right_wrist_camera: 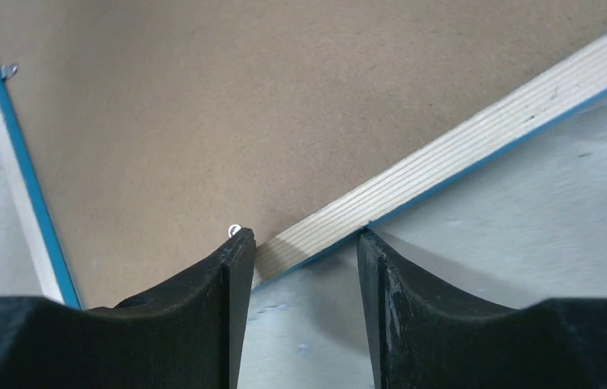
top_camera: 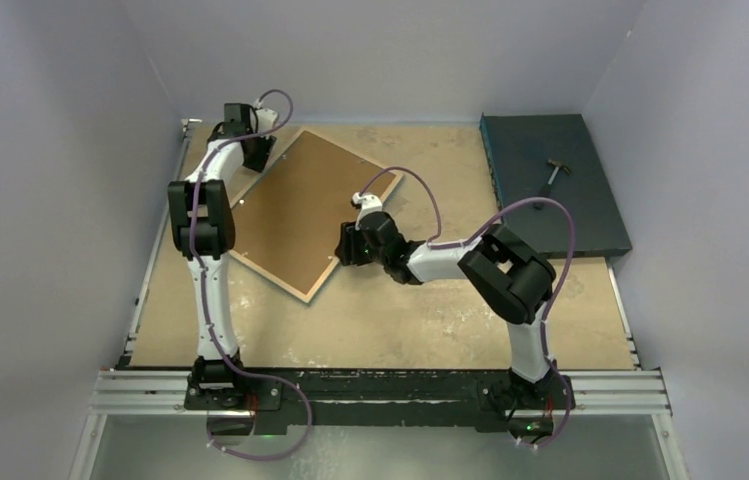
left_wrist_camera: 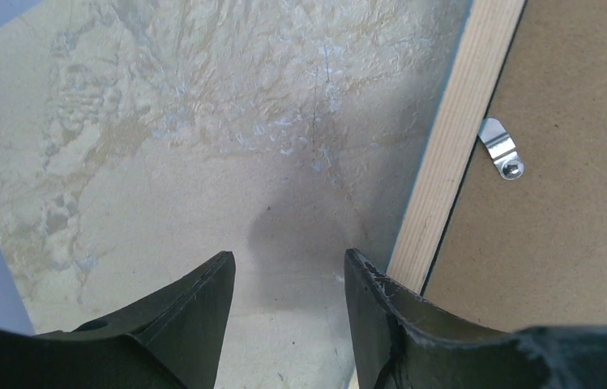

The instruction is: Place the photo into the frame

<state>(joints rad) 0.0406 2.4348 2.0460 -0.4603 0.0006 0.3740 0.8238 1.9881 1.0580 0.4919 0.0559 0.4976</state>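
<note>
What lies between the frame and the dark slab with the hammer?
Top view: the right gripper at the edge of the frame, its purple cable, otherwise bare table up to the slab.

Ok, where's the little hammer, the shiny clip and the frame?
hammer (top_camera: 550, 180): top view, on its handle.
clip (left_wrist_camera: 500, 148): left wrist view, on its metal tab.
frame (right_wrist_camera: 462, 147): right wrist view, on its pale wood edge.

The frame (right_wrist_camera: 462, 154) lies flat and face down on the left half of the table (top_camera: 430, 320), turned on a diagonal. Its pale bare-wood back faces up, with a thin bright blue line along the outer edge. A brown backing board (top_camera: 295, 205) fills it, with a small metal clip (left_wrist_camera: 501, 148) at the board's edge.
</note>
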